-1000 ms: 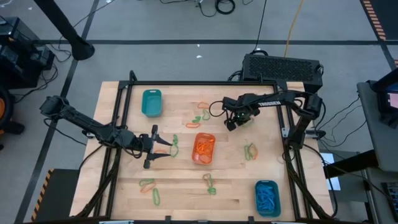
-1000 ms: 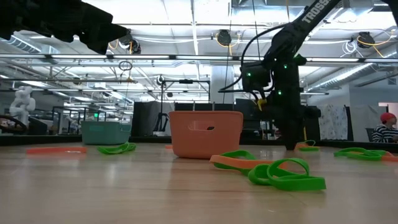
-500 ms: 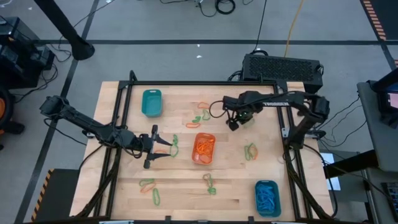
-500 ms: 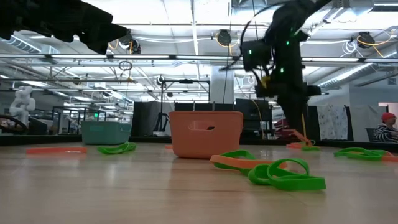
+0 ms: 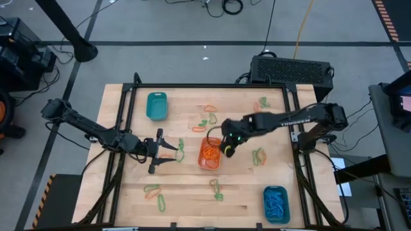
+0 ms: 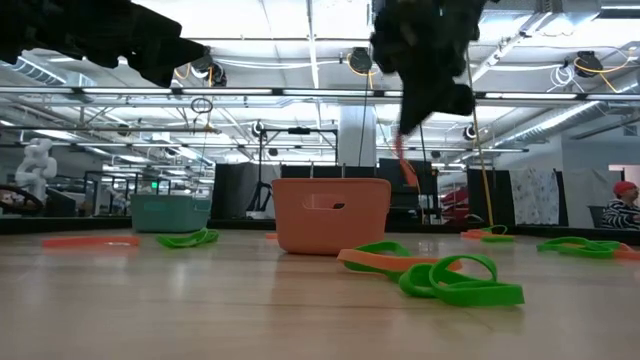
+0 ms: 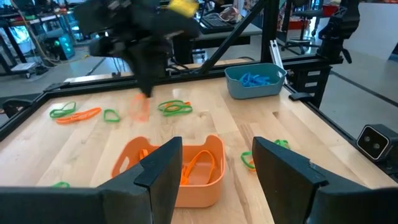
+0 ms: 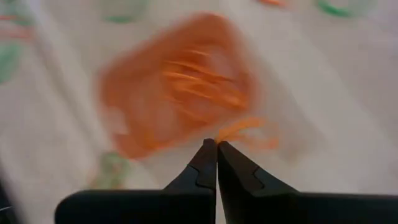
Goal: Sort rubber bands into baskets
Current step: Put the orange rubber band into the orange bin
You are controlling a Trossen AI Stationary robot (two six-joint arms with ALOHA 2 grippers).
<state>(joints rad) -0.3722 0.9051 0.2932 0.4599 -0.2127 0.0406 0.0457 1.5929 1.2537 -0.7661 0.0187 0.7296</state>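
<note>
Overhead, right hand [image 5: 226, 149] pinched shut on an orange rubber band [image 6: 405, 168], at the edge of the orange basket [image 5: 210, 153].
Risk: the band hangs toward the basket's rim, so letting go now may drop it onto the counter [image 5: 244, 186]; it could also cling to the fingers. Left hand [image 5: 156, 151] waits open, holding nothing, left of the basket.

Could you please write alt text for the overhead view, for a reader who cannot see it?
The right gripper, shut on an orange band, hangs at the orange basket mid-table. The left gripper waits open to its left; bands lie scattered, teal baskets at opposite corners.
</note>
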